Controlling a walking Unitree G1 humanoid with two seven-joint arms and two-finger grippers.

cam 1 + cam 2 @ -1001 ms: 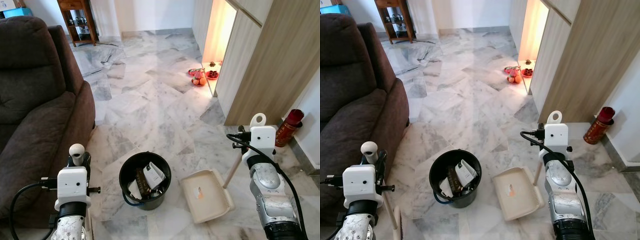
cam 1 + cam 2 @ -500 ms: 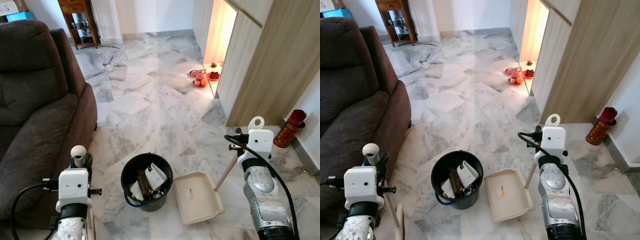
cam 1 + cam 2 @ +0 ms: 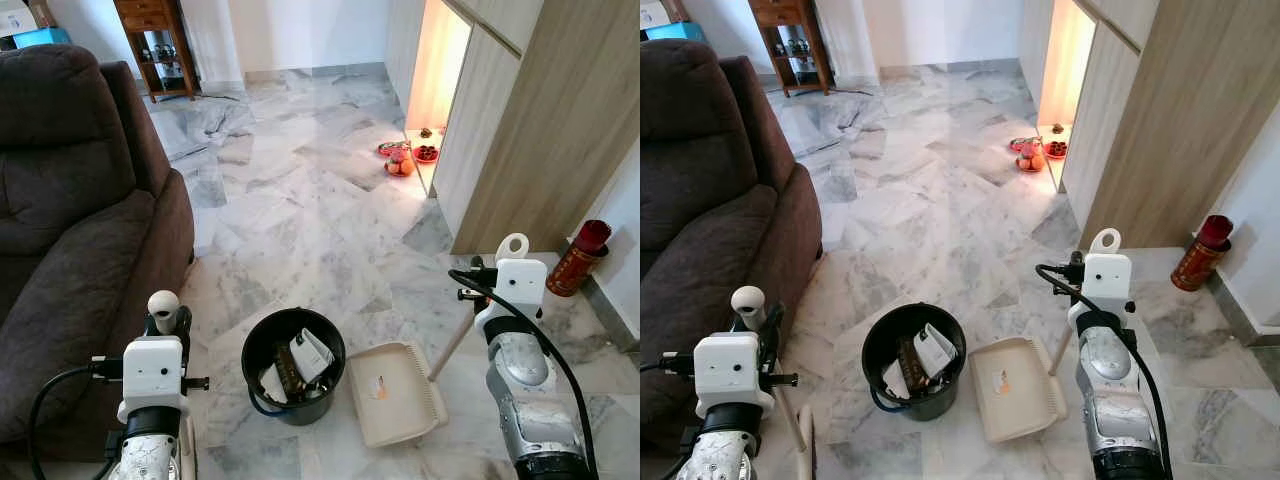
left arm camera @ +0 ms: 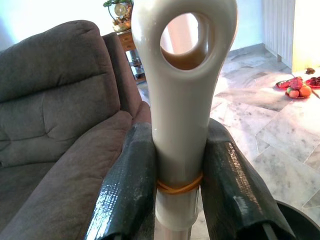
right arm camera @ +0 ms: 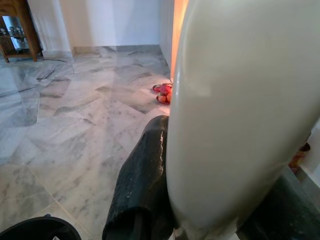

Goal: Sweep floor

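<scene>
My left gripper (image 3: 164, 322) is shut on the cream broom handle (image 4: 182, 100), low at my left beside the sofa; a black finger (image 4: 127, 185) presses each side of the handle below its hanging hole. My right gripper (image 3: 498, 272) is shut on the top of the dustpan handle (image 5: 235, 110), with one finger (image 5: 145, 175) showing beside it. The handle's stick (image 3: 452, 345) slants down to the cream dustpan (image 3: 395, 393), which lies flat on the marble floor right against a black bin (image 3: 292, 365). The bin holds paper and other rubbish. A small speck lies in the pan.
A brown sofa (image 3: 70, 200) fills the left side. A wooden cabinet wall (image 3: 540, 130) runs along the right, with a red cylinder (image 3: 580, 258) at its foot. Plates of fruit (image 3: 400, 160) sit on the floor by a lit alcove. A wooden shelf (image 3: 160, 45) stands at the back.
The view has shifted a little. My right arm has drawn the dustpan left, closing the gap to the bin. Both grips are unchanged.
</scene>
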